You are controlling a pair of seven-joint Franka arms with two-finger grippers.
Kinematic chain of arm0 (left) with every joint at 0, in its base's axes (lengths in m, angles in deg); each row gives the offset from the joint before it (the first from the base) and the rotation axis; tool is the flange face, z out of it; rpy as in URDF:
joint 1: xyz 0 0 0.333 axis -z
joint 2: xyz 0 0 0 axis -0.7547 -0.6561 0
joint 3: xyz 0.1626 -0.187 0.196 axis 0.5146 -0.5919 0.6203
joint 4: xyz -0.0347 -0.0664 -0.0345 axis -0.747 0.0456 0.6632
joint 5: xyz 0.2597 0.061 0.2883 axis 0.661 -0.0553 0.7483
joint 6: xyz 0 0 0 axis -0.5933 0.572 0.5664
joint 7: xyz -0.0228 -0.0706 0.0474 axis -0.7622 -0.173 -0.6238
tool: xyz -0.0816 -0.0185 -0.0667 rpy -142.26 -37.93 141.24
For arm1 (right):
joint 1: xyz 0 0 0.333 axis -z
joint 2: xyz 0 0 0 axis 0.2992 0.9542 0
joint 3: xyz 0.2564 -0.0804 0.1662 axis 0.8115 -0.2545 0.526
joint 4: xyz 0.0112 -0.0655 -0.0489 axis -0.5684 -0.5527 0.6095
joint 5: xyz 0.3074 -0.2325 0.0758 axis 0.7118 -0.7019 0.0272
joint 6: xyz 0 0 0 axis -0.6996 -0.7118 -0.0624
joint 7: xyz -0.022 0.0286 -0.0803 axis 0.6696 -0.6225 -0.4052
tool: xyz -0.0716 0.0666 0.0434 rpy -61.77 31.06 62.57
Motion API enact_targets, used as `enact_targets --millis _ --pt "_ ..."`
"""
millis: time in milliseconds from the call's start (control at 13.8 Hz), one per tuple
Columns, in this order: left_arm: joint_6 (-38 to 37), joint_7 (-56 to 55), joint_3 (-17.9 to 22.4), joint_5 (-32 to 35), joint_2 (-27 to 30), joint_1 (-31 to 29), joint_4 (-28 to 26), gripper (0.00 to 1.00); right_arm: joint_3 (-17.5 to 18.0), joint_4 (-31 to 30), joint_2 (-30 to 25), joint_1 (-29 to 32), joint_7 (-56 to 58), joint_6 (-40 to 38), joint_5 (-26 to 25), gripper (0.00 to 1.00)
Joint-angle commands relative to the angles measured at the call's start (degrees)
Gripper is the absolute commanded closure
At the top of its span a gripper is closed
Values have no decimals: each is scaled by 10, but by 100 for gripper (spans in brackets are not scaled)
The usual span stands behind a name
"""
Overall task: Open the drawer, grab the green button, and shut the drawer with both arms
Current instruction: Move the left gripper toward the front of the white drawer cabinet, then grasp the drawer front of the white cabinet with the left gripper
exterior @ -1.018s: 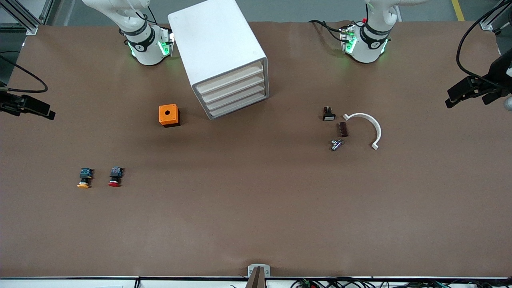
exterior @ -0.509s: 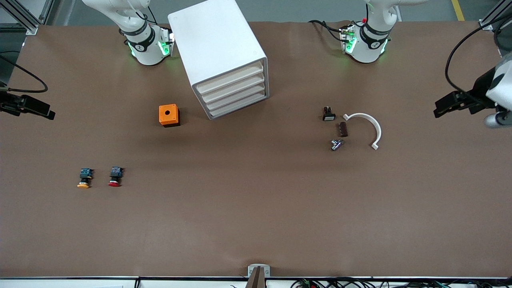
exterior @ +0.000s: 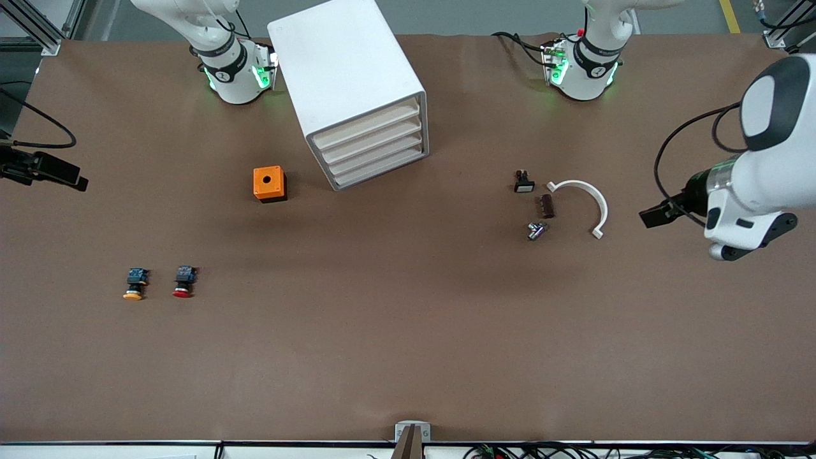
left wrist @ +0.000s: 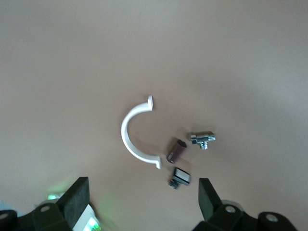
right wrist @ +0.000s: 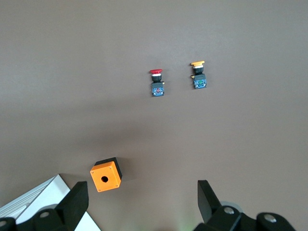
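Brown table (exterior: 408, 357). On it, beside the right arm's base, white drawer cabinet (exterior: 357, 89), all four drawers shut. Left gripper (left wrist: 143, 185) up over the left arm's end of the table, jaws spread wide, pinching nothing. Right gripper (right wrist: 142, 185) over the right arm's end, spread and empty too. White half-ring (exterior: 583, 204) beside three small parts. Orange box (exterior: 269, 183) (one hole on top) near the cabinet. Red-capped button (exterior: 183, 282) and yellow-capped button (exterior: 134, 284) side by side, nearer the camera. Green button: cannot tell where.
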Motion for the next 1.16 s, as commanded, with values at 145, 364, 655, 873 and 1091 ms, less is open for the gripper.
enact_targets --millis 145,364,655,873,1091 --pt "-18 -225 -2 -25 -70 39 13 0 7 18 9 7 -8 -8 -3 0" --pt "-6 -400 -1 -117 -125 56 13 0 7 18 9 7 -7 -9 -3 0" --pt "-11 -546 -14 -191 -170 69 7 0 7 18 9 6 -8 -10 -3 0" --pt "-15 -596 -17 -294 -212 86 2 0 7 18 9 7 -7 -10 -3 0" --pt "-14 -632 -20 -420 -258 118 6 0 7 18 9 6 -8 -11 -4 0"
